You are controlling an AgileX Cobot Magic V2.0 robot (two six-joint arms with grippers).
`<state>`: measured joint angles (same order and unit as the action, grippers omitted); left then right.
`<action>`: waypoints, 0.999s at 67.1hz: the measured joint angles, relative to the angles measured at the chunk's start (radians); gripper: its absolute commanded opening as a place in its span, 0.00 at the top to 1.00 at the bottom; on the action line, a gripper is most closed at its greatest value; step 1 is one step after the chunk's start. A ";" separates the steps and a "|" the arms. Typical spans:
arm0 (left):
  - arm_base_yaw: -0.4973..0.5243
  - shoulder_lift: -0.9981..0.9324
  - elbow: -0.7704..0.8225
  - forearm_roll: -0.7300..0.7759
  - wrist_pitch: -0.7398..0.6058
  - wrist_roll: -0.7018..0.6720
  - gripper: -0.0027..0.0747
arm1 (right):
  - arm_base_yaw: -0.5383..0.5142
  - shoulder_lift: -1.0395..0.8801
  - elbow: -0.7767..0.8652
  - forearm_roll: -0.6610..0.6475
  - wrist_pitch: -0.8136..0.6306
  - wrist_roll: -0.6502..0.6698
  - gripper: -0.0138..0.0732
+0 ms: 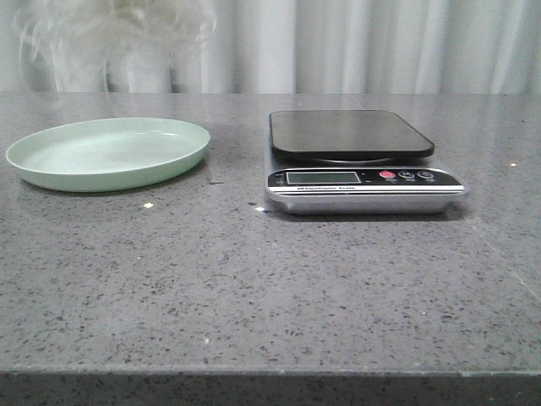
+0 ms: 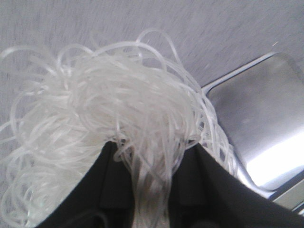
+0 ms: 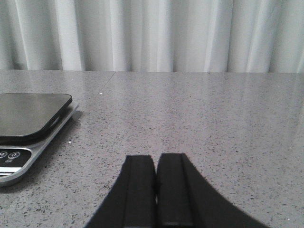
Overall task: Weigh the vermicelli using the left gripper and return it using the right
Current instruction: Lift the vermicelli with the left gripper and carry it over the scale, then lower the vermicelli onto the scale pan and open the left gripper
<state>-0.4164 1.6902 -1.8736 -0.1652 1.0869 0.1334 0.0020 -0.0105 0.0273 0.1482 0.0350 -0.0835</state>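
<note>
One tangle of vermicelli (image 2: 109, 123) is off the desk (image 1: 254, 288), gripped by the left end effector (image 2: 142, 190), whose dark fingers are closed on a bunch of strands while the rest fans out in loose loops. In the front view the same noodles (image 1: 110, 30) show as a blurred white puff high above the plate, to the left of the scale.

Left of the scale, the pale green plate (image 1: 106, 152) sits bare. The scale (image 1: 359, 161) itself has nothing on its dark platform; the left wrist view shows the platform's corner (image 2: 259, 133) below and just beside the hanging strands, so the load seems close to the scale but not over its middle.

Right of the scale, the right end effector (image 3: 156, 190) hovers low over bare desk, its fingers pressed together with nothing between them.

By my reading, the pick-up is done and the carry toward the scale is under way. Setting the noodles on the platform, the weighing, and the return to the plate by the right arm are all left.
</note>
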 measured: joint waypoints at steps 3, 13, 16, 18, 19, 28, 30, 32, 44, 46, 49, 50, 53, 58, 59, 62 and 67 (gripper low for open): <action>-0.033 0.000 -0.025 0.000 -0.007 0.000 0.78 | 0.000 0.000 0.000 0.000 0.000 0.000 0.67; -0.140 0.000 -0.045 0.000 -0.052 0.000 0.78 | 0.000 0.000 0.000 0.000 0.000 0.000 0.67; -0.160 0.000 -0.045 -0.002 -0.062 0.000 0.78 | 0.000 0.000 0.000 0.000 0.000 0.000 0.67; -0.179 0.000 -0.045 -0.002 -0.072 0.000 0.78 | 0.000 0.000 0.000 0.000 0.000 0.000 0.67; -0.193 0.002 -0.045 -0.002 -0.080 0.000 0.78 | 0.000 0.000 0.000 0.000 0.000 0.000 0.67; -0.259 0.032 -0.050 -0.008 -0.130 0.000 0.78 | 0.000 0.000 0.000 0.000 0.000 0.000 0.67; -0.269 0.044 -0.050 -0.008 -0.140 0.000 0.78 | 0.000 0.000 0.000 0.000 0.000 0.000 0.67; -0.279 0.058 -0.050 -0.008 -0.147 0.000 0.78 | 0.000 0.000 0.000 0.000 0.000 0.000 0.67; -0.307 0.156 -0.050 -0.006 -0.192 0.000 0.78 | 0.000 0.000 0.000 0.000 0.000 0.000 0.67; -0.309 0.177 -0.050 -0.006 -0.194 0.000 0.78 | 0.000 0.000 0.000 0.000 0.000 0.000 0.67; -0.309 0.204 -0.050 -0.004 -0.203 0.000 0.78 | 0.000 0.000 0.000 0.000 0.000 0.000 0.67; -0.309 0.204 -0.050 -0.004 -0.203 0.000 0.78 | 0.000 0.000 0.000 0.000 0.000 0.000 0.67; -0.309 0.232 -0.050 -0.004 -0.206 0.000 0.78 | 0.000 0.000 0.000 0.000 0.000 0.000 0.67; -0.309 0.256 -0.050 -0.006 -0.210 0.000 0.78 | 0.000 0.000 0.000 0.000 0.000 0.000 0.67; -0.309 0.266 -0.050 -0.009 -0.212 0.000 0.78 | 0.000 0.000 0.000 0.000 0.000 0.000 0.67; -0.309 0.276 -0.050 -0.013 -0.212 0.000 0.78 | 0.000 0.000 0.000 0.000 0.000 0.000 0.67; -0.309 0.290 -0.050 -0.031 -0.218 0.000 0.78 | 0.000 0.000 0.000 0.000 0.000 0.000 0.67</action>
<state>-0.7258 1.9803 -1.9237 -0.1961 0.8687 0.1334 0.0020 -0.0105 0.0273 0.1482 0.0350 -0.0835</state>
